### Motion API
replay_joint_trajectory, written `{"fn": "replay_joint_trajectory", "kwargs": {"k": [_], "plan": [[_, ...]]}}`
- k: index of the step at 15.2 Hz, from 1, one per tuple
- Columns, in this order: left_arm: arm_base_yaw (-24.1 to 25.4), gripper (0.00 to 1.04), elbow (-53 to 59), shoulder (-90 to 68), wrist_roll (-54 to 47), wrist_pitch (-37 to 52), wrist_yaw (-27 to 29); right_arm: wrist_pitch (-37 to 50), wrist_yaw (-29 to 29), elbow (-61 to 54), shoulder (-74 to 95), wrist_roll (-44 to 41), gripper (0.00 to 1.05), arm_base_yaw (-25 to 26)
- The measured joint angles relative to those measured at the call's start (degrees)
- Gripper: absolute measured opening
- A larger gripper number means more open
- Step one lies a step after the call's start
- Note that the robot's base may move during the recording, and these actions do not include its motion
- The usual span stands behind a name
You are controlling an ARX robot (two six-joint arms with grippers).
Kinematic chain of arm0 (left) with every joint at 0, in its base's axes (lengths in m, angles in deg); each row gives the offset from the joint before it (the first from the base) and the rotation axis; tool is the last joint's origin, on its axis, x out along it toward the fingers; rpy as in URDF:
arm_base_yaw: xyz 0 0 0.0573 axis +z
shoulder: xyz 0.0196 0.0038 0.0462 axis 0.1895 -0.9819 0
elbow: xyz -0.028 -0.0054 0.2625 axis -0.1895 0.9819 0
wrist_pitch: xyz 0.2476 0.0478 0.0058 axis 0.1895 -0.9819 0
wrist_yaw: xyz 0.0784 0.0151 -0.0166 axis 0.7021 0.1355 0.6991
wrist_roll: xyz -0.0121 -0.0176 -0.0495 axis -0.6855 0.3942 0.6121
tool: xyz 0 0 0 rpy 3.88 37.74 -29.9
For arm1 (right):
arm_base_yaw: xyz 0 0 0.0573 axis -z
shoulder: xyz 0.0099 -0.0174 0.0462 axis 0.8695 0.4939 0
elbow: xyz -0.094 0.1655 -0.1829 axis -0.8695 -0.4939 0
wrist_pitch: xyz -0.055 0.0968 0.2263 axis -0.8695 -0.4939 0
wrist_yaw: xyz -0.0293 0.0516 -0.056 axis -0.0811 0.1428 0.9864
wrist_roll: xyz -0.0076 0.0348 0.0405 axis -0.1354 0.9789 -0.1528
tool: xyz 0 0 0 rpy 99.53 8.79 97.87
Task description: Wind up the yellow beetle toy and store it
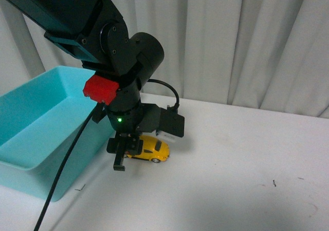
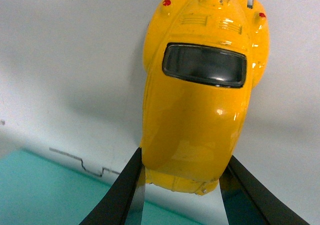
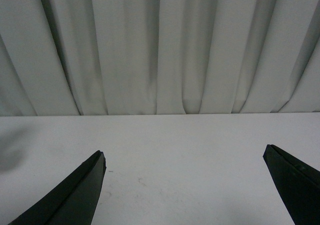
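The yellow beetle toy (image 1: 152,149) sits low over the white table just right of the teal bin (image 1: 36,128). My left gripper (image 1: 125,150) is shut on one end of it. In the left wrist view the toy (image 2: 200,100) fills the middle, roof and dark window up, with my black fingers (image 2: 122,190) pressed on both sides of its near end. My right gripper (image 3: 185,185) is open and empty over bare table, facing the curtain; it does not show in the front view.
The teal bin is open-topped at the left, its corner showing in the left wrist view (image 2: 45,190). A black cable (image 1: 67,159) hangs from my left arm over the bin's front wall. A white curtain (image 1: 247,41) backs the table.
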Motion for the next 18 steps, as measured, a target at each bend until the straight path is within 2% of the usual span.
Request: {"fn": "replay_joint_trajectory", "kwargs": {"k": [2,5,7,9,12,13,14,18], "plan": [[-1.4,0.36,0.17,1.81,-5.81,-3.52,-5.6,0.0,0.0,0.0,0.0,0.02,0.98,0.0],[-2.19,0.36,-1.05,8.66,-2.95,-5.92,-16.5,0.0,0.0,0.0,0.0,0.02,0.98,0.0],[1.22,0.36,-4.96,15.15,3.02,-5.4,-22.62,0.0,0.0,0.0,0.0,0.02,0.98,0.0],[7.43,0.35,-7.85,20.13,10.69,-2.89,-25.83,0.0,0.0,0.0,0.0,0.0,0.98,0.0],[17.27,0.35,-10.05,22.27,24.92,-0.42,-25.29,0.0,0.0,0.0,0.0,0.0,0.98,0.0],[22.05,0.35,-7.21,21.97,30.77,-0.63,-18.53,0.0,0.0,0.0,0.0,0.02,0.98,0.0],[24.24,0.35,-4.9,20.11,33.22,0.15,-14.32,0.0,0.0,0.0,0.0,0.0,0.98,0.0],[26.45,0.35,-3.43,13.16,38.71,-0.02,-6.12,0.0,0.0,0.0,0.0,0.02,0.98,0.0]]}}
